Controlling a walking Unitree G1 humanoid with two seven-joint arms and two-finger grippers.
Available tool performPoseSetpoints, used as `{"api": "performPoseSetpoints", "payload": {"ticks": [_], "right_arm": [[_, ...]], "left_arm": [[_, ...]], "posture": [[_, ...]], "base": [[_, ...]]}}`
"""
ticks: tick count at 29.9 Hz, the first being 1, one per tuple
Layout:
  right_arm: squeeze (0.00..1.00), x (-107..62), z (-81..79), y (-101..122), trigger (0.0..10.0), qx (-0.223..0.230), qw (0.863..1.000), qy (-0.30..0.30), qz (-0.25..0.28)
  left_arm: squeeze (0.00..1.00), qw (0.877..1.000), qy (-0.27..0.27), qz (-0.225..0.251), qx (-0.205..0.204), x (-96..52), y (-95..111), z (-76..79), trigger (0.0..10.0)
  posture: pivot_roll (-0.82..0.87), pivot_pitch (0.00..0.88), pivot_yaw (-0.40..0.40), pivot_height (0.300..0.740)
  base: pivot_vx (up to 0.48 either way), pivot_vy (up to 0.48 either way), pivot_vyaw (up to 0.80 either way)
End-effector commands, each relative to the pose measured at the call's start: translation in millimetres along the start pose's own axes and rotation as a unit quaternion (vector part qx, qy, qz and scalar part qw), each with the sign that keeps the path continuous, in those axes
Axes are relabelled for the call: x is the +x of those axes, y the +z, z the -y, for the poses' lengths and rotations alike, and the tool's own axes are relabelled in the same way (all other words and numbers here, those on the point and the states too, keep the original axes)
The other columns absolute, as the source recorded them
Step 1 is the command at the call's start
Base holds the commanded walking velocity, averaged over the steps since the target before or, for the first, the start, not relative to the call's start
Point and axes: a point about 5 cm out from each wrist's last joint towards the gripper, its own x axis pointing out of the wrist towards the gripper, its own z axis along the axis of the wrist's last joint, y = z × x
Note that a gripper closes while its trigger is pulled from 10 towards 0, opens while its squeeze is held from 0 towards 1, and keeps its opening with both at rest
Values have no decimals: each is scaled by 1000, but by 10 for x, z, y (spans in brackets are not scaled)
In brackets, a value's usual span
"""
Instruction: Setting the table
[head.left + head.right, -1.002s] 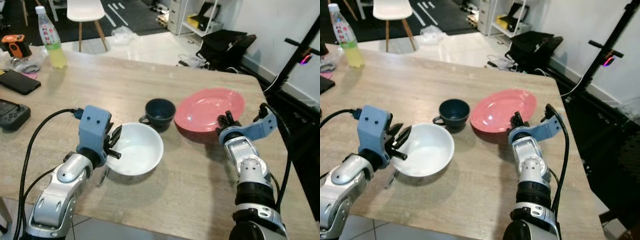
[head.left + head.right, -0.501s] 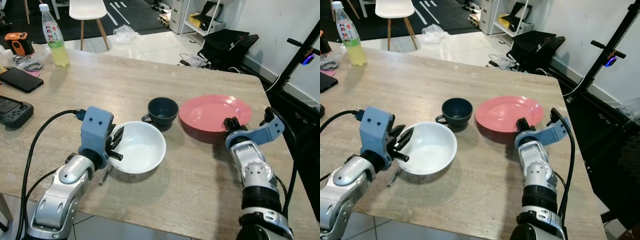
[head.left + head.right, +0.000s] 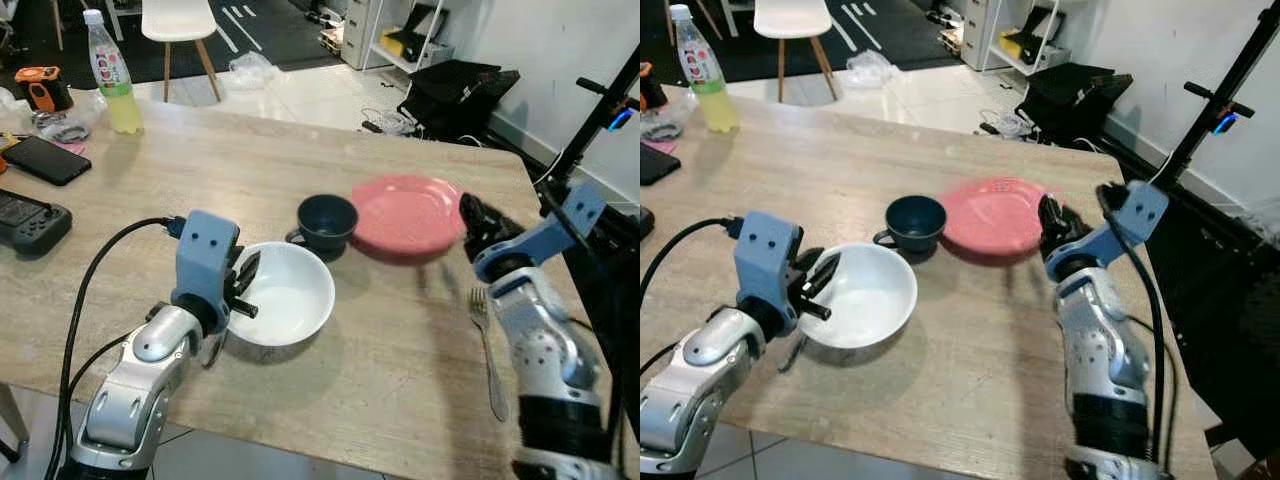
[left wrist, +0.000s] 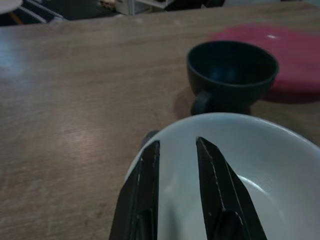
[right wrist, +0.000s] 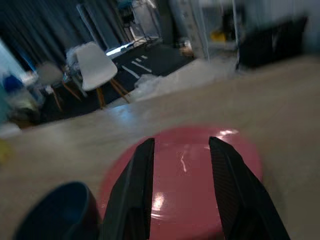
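Note:
A white bowl [image 3: 285,300] sits near the table's front edge. My left gripper [image 3: 243,285] hovers open over its left side. A navy cup [image 3: 327,220] stands just behind the bowl. My right gripper [image 3: 468,212] is open near the right edge of a pink plate [image 3: 405,215]. The plate lies on the table, with its left edge close to the cup. In the right wrist view the plate [image 5: 185,185] lies under the fingers. A silver fork [image 3: 487,350] lies on the table beside my right forearm.
At the far left of the table [image 3: 380,400] are a drink bottle [image 3: 112,75], a phone [image 3: 42,158], a game controller [image 3: 25,222] and an orange device [image 3: 48,88]. A white chair [image 3: 180,20] and a black bag [image 3: 460,90] stand beyond the table. A black stand [image 3: 600,110] rises at the right.
My right gripper has let go of the pink plate on the table and risen away from it. The fork now shows beside that arm. The left gripper and bowl have stayed put.

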Motion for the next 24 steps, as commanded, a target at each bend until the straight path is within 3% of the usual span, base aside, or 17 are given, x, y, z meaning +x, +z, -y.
{"api": "performPoseSetpoints", "payload": {"ticks": [1,4,7,8,9,12,14,15,17,18,20,21,23,24], "right_arm": [[0,-73,3,30,10000,-45,999,5,-2],[0,-179,59,113,10000,-113,994,-4,10],[0,-238,78,150,10000,-150,989,-8,17],[0,-300,44,157,10000,-205,979,5,24],[0,-300,44,157,10000,-205,979,5,24],[0,-468,-136,11,10000,-316,946,75,14],[0,-536,-238,-135,10000,-357,926,120,-3],[0,-536,-238,-135,10000,-357,926,120,-3],[0,-512,-325,-288,10000,-406,901,151,-14],[0,-512,-325,-288,10000,-406,901,151,-14],[0,-441,-400,-410,10000,-451,875,173,-23],[0,-441,-400,-410,10000,-451,875,173,-23],[0,-282,-533,-660,10000,-504,835,211,-61],[0,-282,-533,-660,10000,-504,835,211,-61]], "left_arm": [[0,1000,-5,-4,-1,-3,-39,27,10000],[0,1000,-6,-3,-2,8,-45,36,10000],[0,1000,-8,-1,-3,23,-44,45,10000],[0,1000,-11,0,-2,36,-45,52,10000],[0,1000,-11,0,-2,36,-45,52,10000],[0,1000,-21,3,13,66,-41,49,10000],[0,1000,-22,2,16,79,-31,14,10000],[0,1000,-22,2,16,79,-31,14,10000],[0,1000,-14,1,10,81,-12,-70,10000],[0,1000,-14,1,10,81,-12,-70,10000],[0,1000,-9,0,10,72,4,-132,10000],[0,1000,-9,0,10,72,4,-132,10000],[0,1000,-5,-3,19,23,36,-193,10000],[0,1000,-5,-3,19,23,36,-193,10000]], "posture": [[98,155,15,740],[86,149,20,740],[77,146,25,740],[70,143,30,740],[70,143,30,740],[56,140,45,740],[55,141,46,740],[55,141,46,740],[52,146,50,740],[52,146,50,740],[60,148,46,740],[60,148,46,740],[83,157,30,740],[83,157,30,740]], "base": [[0,0,0],[0,0,0],[0,0,0],[0,0,0],[0,0,0],[0,0,0],[0,0,0],[0,0,0],[0,0,0],[0,0,0],[0,0,0],[0,0,0],[0,0,0],[0,0,0]]}}
